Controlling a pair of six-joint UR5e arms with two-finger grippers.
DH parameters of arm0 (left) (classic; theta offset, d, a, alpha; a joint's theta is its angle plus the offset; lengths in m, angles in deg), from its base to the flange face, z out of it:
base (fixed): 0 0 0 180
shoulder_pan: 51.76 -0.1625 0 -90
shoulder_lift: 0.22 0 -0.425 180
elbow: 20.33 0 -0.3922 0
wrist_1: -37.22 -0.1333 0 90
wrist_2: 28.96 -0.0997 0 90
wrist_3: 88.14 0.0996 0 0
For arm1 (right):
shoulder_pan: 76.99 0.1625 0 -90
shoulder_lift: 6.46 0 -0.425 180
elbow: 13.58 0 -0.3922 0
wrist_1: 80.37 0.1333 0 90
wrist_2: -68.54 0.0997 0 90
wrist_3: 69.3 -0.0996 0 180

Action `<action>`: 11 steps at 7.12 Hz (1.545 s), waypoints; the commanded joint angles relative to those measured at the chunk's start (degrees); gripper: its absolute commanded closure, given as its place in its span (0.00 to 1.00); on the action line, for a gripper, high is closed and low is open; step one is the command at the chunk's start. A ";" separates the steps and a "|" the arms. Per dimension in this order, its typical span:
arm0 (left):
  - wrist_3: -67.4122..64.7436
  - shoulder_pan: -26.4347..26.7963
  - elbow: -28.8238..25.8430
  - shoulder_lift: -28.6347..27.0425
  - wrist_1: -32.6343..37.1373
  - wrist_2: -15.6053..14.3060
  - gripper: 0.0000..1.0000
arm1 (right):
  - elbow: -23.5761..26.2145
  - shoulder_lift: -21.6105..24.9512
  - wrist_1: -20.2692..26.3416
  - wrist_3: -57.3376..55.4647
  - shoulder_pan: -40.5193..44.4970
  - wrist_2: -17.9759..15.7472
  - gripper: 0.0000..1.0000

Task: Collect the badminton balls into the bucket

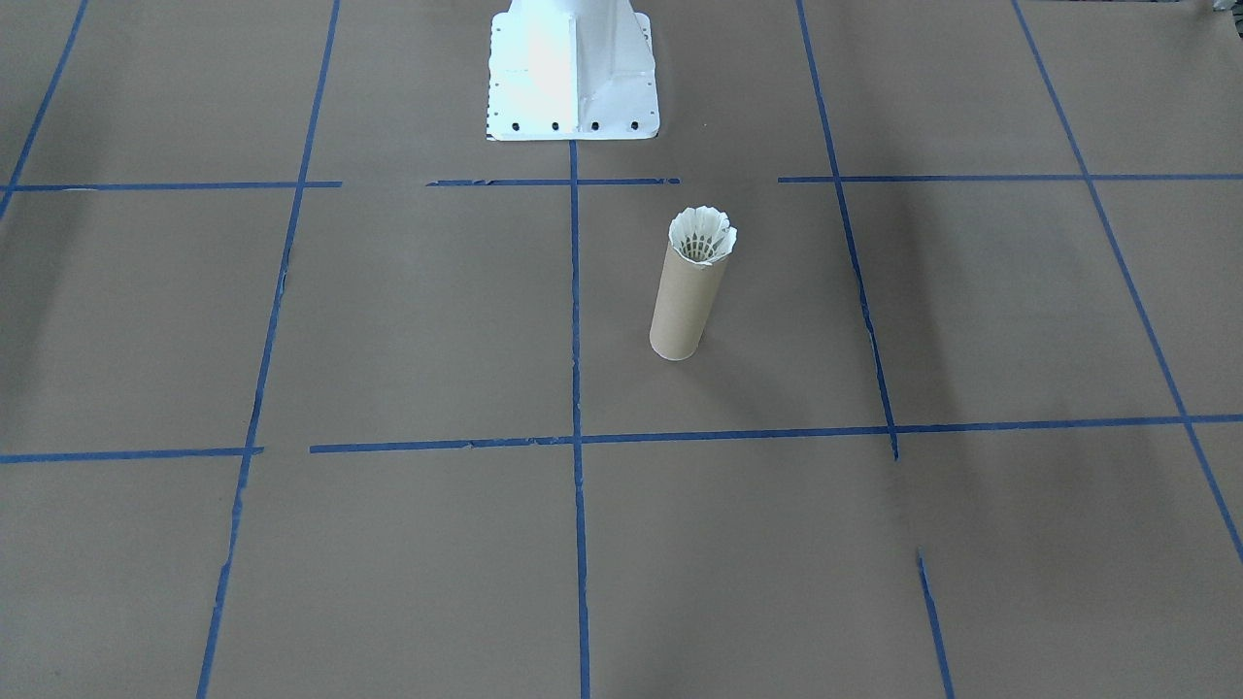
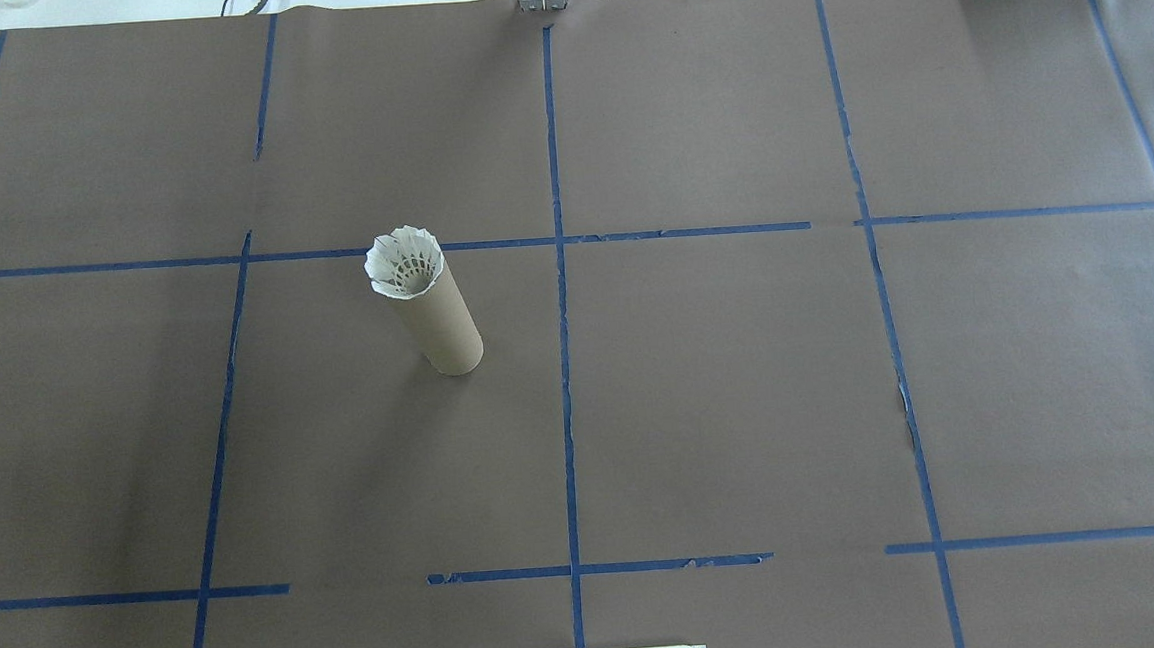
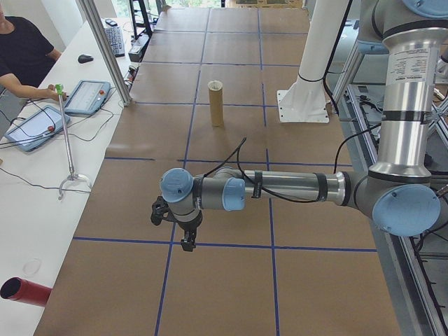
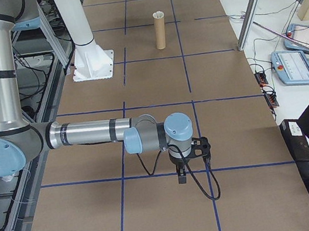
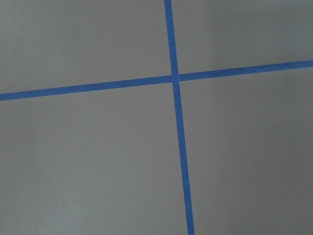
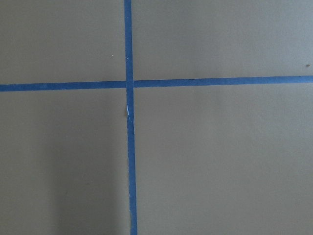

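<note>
The bucket (image 1: 685, 303) is a tall tan cardboard tube standing upright on the brown table, slightly to the robot's left of centre (image 2: 444, 324). A white feather badminton ball (image 1: 701, 236) sits cork-down in its mouth, the skirt flaring above the rim (image 2: 403, 262). In the exterior left view the left gripper (image 3: 187, 242) hangs low over the table's near end, far from the tube (image 3: 216, 105). The right gripper (image 4: 181, 176) hangs the same way at the opposite end, far from the tube (image 4: 159, 31). For both I cannot tell open or shut. The wrist views show only paper and blue tape.
A white post stands at the table's middle edge. Blue tape lines (image 2: 565, 365) grid the brown paper. A person (image 3: 24, 56) sits at a side table with tablets (image 3: 33, 127). A red cylinder (image 3: 24, 290) stands there. A metal post (image 3: 105, 49) rises beside it.
</note>
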 commanded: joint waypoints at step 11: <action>0.00 0.35 1.01 0.30 -0.38 -0.03 0.00 | 0.00 0.00 0.00 0.00 0.00 0.00 0.00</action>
